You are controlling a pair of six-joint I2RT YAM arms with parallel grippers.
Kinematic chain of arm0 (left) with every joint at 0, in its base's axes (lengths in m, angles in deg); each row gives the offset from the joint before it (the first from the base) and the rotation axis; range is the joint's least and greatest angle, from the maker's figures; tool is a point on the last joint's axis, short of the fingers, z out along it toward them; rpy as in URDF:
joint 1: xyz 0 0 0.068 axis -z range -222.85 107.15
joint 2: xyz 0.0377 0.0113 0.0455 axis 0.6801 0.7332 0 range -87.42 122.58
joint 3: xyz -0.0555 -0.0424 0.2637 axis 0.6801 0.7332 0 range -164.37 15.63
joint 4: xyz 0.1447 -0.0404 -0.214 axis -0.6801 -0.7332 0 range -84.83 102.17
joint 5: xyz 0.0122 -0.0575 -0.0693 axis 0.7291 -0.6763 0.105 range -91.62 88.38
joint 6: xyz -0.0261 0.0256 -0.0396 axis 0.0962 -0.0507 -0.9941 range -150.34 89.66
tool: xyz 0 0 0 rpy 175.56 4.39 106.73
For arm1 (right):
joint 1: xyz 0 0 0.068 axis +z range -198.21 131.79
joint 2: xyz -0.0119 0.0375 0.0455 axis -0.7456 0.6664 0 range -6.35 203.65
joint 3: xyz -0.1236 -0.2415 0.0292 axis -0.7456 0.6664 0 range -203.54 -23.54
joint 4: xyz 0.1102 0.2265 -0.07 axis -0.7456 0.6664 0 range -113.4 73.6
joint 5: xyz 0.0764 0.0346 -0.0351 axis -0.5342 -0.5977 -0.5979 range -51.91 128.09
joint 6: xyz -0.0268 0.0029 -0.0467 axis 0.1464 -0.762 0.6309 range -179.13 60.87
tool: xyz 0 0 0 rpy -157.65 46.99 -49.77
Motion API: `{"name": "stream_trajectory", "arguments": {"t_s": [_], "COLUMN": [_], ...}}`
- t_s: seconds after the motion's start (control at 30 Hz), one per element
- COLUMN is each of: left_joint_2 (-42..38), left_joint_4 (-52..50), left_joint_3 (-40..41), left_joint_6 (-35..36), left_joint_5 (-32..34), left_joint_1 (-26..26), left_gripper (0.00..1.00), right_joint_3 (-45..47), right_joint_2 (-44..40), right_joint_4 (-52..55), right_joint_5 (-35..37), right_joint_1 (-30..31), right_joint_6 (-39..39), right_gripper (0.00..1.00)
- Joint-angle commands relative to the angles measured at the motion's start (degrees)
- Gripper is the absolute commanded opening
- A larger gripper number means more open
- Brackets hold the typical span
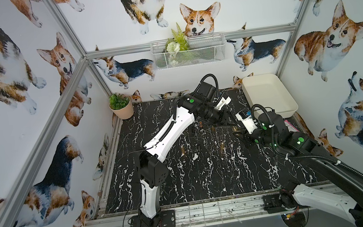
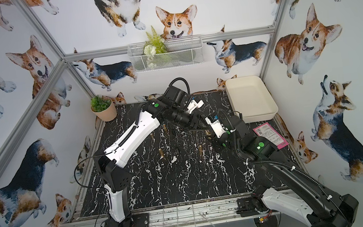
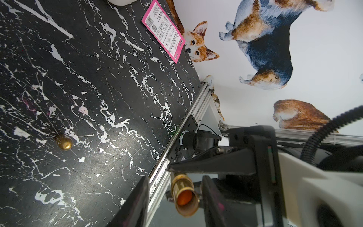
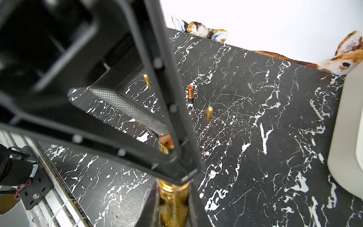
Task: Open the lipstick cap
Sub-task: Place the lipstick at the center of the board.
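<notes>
Clamped the gold metal lipstick tube (image 4: 172,202) in the right fingers (image 4: 151,214) above the black marbled surface (image 4: 255,137), just right of its centre. Straddled its open end, orange stick (image 3: 184,197) bared, with the left fingers (image 3: 135,206) partly apart. Judged it uncapped, task near done.

Black marble-patterned counter (image 1: 184,184): green plant in tan round pot (image 1: 121,107) at back-left corner. Cream rectangular plastic tray (image 1: 264,89) at back-right corner. Pink paper label (image 2: 270,136) just in front of tray, at right edge. White wire basket (image 1: 210,49) on back wall, above counter. Gold bullet-shaped tube (image 1: 182,150) mid-counter, second gold bullet-shaped tube (image 1: 221,146) to its right, apart. Gold lipstick tube (image 4: 172,204) off the counter, right of centre, in right gripper (image 4: 172,188), other end inside left gripper (image 3: 174,180).
</notes>
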Motion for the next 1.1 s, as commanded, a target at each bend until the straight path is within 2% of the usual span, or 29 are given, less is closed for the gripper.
{"name": "stream_trajectory", "arguments": {"t_s": [0.0, 0.23, 0.67, 1.07], "left_joint_2": [0.7, 1.2, 2.8, 3.3], "left_joint_4": [-1.7, -3.9, -8.7, -10.2], "left_joint_3": [-1.9, -3.0, -6.5, -7.8], "left_joint_6": [0.8, 1.8, 4.6, 5.6], "left_joint_5": [-0.7, -0.6, 1.0, 2.1], "left_joint_1": [0.1, 0.2, 0.9, 1.0], "left_gripper": [0.42, 0.32, 0.31, 0.22], "right_joint_3": [0.1, 0.4, -0.7, -0.9], "right_joint_2": [0.1, 0.0, 1.3, 1.8], "right_joint_4": [-1.7, -2.2, -0.7, -0.5], "right_joint_5": [-0.4, -0.2, -0.1, -0.3], "right_joint_1": [0.1, 0.1, 0.1, 0.1], "right_joint_6": [0.2, 0.1, 0.6, 0.8], "right_gripper": [0.03, 0.03, 0.03, 0.03]}}
